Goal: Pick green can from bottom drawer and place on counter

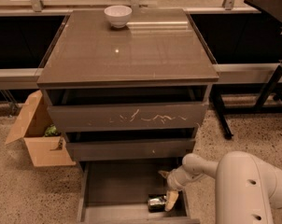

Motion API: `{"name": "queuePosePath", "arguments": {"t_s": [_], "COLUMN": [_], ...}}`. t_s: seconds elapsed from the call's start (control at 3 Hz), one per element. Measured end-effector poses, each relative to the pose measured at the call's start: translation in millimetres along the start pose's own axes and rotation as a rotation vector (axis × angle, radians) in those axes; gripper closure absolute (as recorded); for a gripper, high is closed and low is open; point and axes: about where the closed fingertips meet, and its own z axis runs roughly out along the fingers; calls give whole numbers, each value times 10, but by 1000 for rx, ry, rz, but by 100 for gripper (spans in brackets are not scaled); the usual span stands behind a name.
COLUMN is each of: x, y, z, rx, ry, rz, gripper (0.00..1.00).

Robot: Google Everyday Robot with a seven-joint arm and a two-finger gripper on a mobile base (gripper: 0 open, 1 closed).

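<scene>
The green can (156, 202) lies on its side near the front right of the open bottom drawer (117, 185). My gripper (167, 187) reaches down into that drawer from the right, its white arm (201, 164) behind it. Its fingers are spread apart: one pale fingertip (171, 200) is right beside the can's right end, the other sits further back in the drawer. It holds nothing. The counter (127, 50) is the glossy grey-brown top of the cabinet above.
A white bowl (118, 16) stands at the counter's back edge. The scratched top drawer (127, 116) and the middle drawer (129, 148) overhang the bottom one. A cardboard box (36, 134) stands on the floor at left. Black table legs (267, 92) are at right.
</scene>
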Motion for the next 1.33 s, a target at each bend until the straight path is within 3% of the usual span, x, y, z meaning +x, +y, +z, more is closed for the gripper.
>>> {"name": "queuePosePath", "arguments": {"t_s": [0.67,1.33], "x": [104,199], "y": [-10,-45], "z": [130,397], "rx": [8,14], "ry": [1,33], "rz": [-16,-74], "gripper": [0,0]}}
